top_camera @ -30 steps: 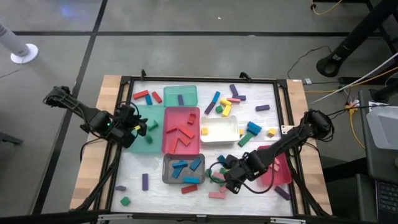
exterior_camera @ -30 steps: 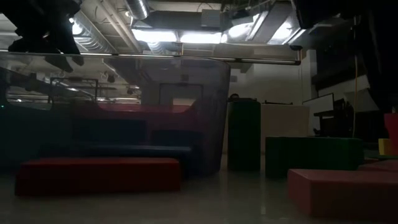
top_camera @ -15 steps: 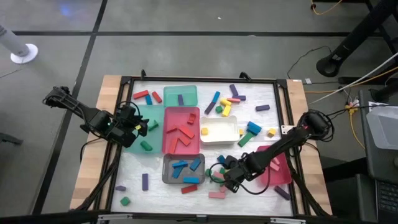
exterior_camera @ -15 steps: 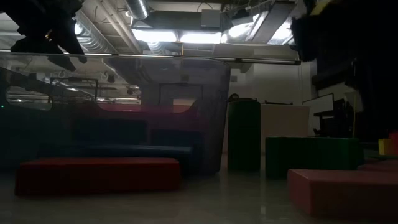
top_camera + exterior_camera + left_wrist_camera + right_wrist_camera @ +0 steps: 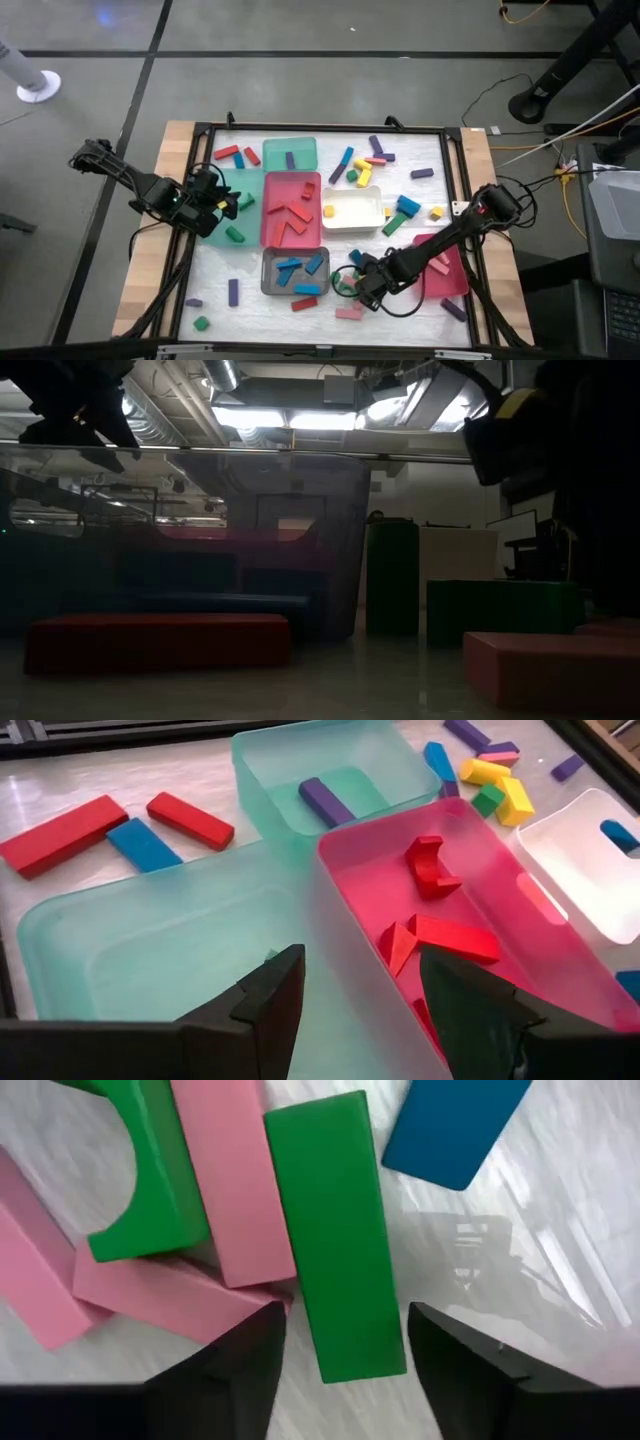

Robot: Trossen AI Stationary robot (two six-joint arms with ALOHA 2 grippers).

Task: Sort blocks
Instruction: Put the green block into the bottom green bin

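Crowding the right tool's (image 5: 340,1345) open straddle of a green bar (image 5: 335,1230): pink bars (image 5: 230,1180), green arch (image 5: 150,1170).

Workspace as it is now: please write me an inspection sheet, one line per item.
Surface: white table top in a black frame.
Job's things: blocks scattered; red blocks in the red tray, blue ones in the grey tray, a purple one in the green tray.
Clutter: nothing seen.
Grippers: left gripper open, empty, over a second green tray; right gripper open astride a green bar.
Cables: on the floor, upper right.
Surroundings: grey floor; no person seen.
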